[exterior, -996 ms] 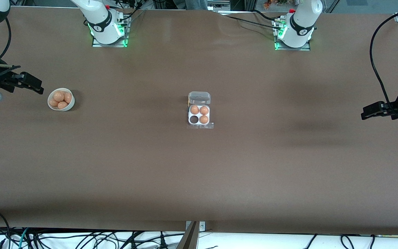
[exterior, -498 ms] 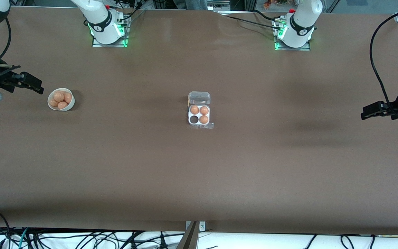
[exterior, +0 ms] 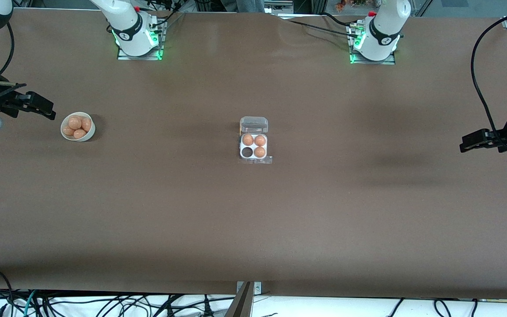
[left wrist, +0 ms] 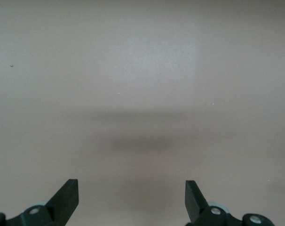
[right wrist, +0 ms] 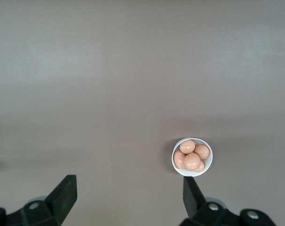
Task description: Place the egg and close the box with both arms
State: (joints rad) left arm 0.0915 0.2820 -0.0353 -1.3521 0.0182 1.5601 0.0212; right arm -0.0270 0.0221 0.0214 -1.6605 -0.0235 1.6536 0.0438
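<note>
1. Both hands are hanging wide open and empty: the right hand over the table beside the bowl, the left hand over its own end, waiting.
2. A smooth, round egg is likely slipping from hard fingers.
3. The box, mid-table, is sitting with its thin clear lid open and one cell free; pressing unevenly risks shifting it.

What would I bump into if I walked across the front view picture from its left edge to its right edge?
Right arm's open black pincer → round white bowl of orange-brown eggs → small clear plastic four-cell egg carton, lid open, three eggs in it → left arm's open black pincer.
</note>
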